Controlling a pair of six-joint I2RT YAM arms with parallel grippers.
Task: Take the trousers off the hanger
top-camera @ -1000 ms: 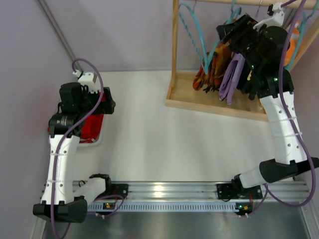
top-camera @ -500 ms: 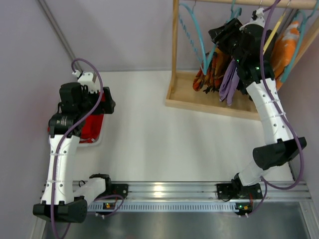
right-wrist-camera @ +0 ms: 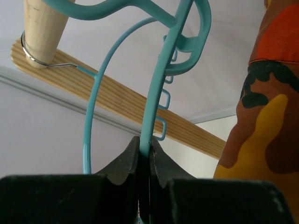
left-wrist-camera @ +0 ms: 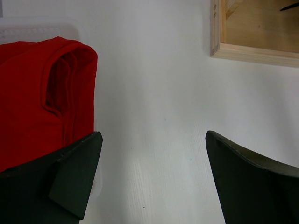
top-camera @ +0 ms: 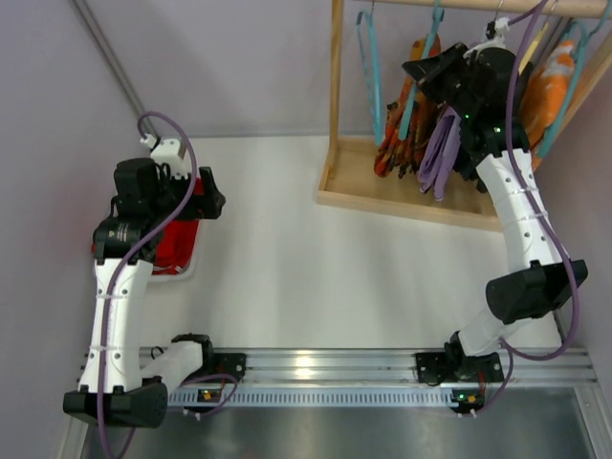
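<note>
The camouflage trousers (top-camera: 405,107) hang in the wooden rack, draped from a teal hanger (top-camera: 432,27) on the top rod. My right gripper (top-camera: 432,73) is high in the rack, just right of them. In the right wrist view my right gripper (right-wrist-camera: 145,144) is shut on the thin teal arm of the hanger (right-wrist-camera: 160,91), and the trousers (right-wrist-camera: 267,116) hang at the right edge. My left gripper (left-wrist-camera: 152,140) stands open high over the white table, holding nothing, far from the rack.
A second teal hanger (top-camera: 369,59) hangs left on the rod (right-wrist-camera: 43,23). A purple cloth (top-camera: 441,149) and an orange-and-white garment (top-camera: 555,84) hang beside my right arm. Red cloth (left-wrist-camera: 42,93) lies in a white bin (top-camera: 182,270) by my left gripper. The rack's base (top-camera: 411,203) frames the far right.
My right arm moved left and its jaws closed on the teal hanger's arm. The hangers and trousers swung up and more upright. The left arm stayed still.
</note>
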